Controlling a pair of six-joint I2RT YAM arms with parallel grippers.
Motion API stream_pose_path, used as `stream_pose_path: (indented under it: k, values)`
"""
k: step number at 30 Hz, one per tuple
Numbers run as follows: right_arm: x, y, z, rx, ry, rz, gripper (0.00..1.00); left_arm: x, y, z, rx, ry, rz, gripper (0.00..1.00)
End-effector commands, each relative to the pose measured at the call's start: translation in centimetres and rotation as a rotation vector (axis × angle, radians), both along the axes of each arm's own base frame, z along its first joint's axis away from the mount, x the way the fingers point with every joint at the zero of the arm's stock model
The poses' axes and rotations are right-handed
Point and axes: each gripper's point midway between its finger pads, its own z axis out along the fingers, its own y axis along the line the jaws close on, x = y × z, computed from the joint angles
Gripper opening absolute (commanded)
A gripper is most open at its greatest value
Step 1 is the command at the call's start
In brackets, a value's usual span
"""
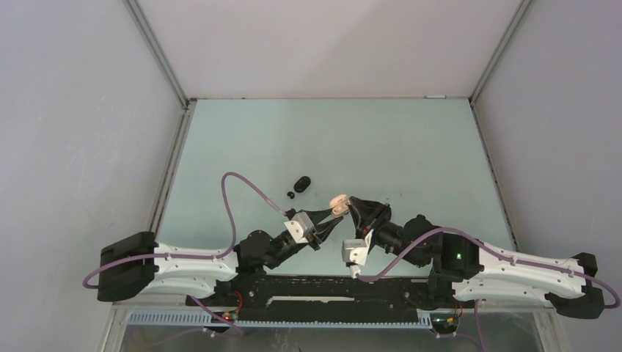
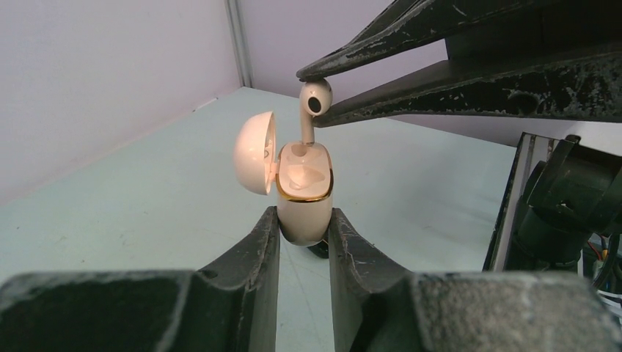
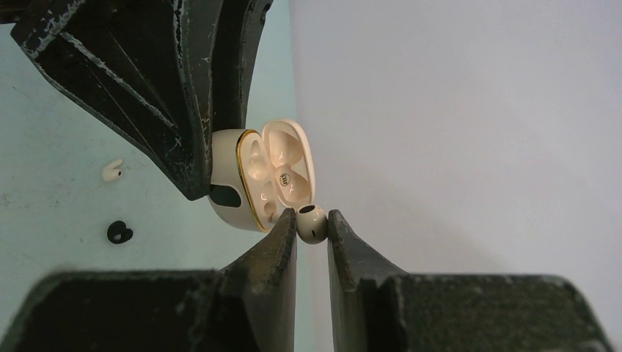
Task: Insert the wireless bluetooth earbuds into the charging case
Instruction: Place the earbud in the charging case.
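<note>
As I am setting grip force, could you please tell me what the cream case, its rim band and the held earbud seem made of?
Case: probably hard plastic, glossy cream, with soft highlights on its open lid. Rim band: shiny gold, metal or metallic plating; cannot tell which. Earbud: smooth cream plastic by its look, same sheen as the case, with a dark opening.

Cream charging case (image 2: pixel 304 213) stands upright off the table (image 1: pixel 411 147), its gold-rimmed mouth up and its domed lid swung wide open. The left gripper (image 1: pixel 331 215) pinches it low on the body. Cream earbud (image 2: pixel 315 99) hangs right over it, stem down at a socket's mouth, head nipped in the right gripper (image 1: pixel 352 204). A whitish earbud (image 3: pixel 112 171) and a black earbud (image 3: pixel 119 232) lie loose near the table's middle.
</note>
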Motion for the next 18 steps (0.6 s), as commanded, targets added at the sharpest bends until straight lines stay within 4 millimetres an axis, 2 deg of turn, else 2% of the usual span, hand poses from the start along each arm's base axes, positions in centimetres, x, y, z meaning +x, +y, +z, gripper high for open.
stream_pose_path:
  k: [1,18]
  values:
    - [0.11,0.24,-0.37,0.005,0.029,0.001,0.0,-0.61,0.05,1.99,-0.063,-0.046,-0.025,0.0]
    - [0.26,0.27,-1.14,-0.008,0.058,-0.003,0.02,-0.39,0.24,1.62,-0.062,-0.047,-0.01,0.0]
